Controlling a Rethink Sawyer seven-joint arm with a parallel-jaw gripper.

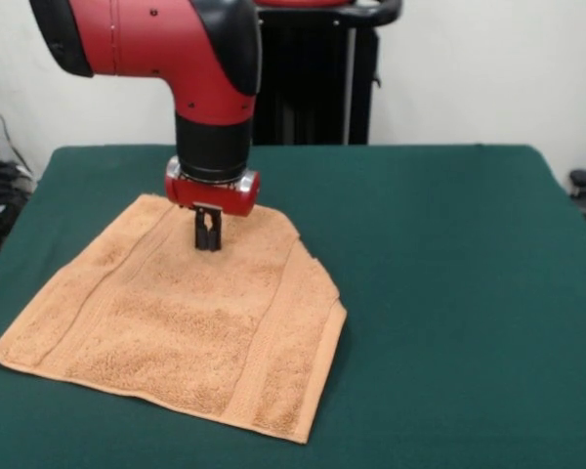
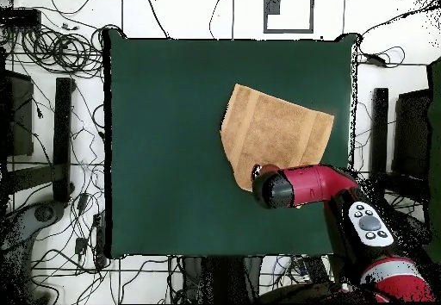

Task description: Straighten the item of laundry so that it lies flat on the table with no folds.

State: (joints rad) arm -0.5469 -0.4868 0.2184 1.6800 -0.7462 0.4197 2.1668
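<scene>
My gripper (image 1: 208,234) stands upright over the far part of the towel (image 1: 190,313), its tips down at the cloth. The fingers appear drawn close together, with little or no gap between them; whether any cloth is pinched in them I cannot tell. The towel lies on the table (image 1: 449,293), spread mostly flat, with its woven bands visible running across it. In the front view its right edge is irregular: one corner near the arm is turned in, and a fold line shows along that side. In the overhead view the towel (image 2: 276,129) sits toward the right half of the table (image 2: 164,146), and my arm (image 2: 301,185) covers its lower corner.
</scene>
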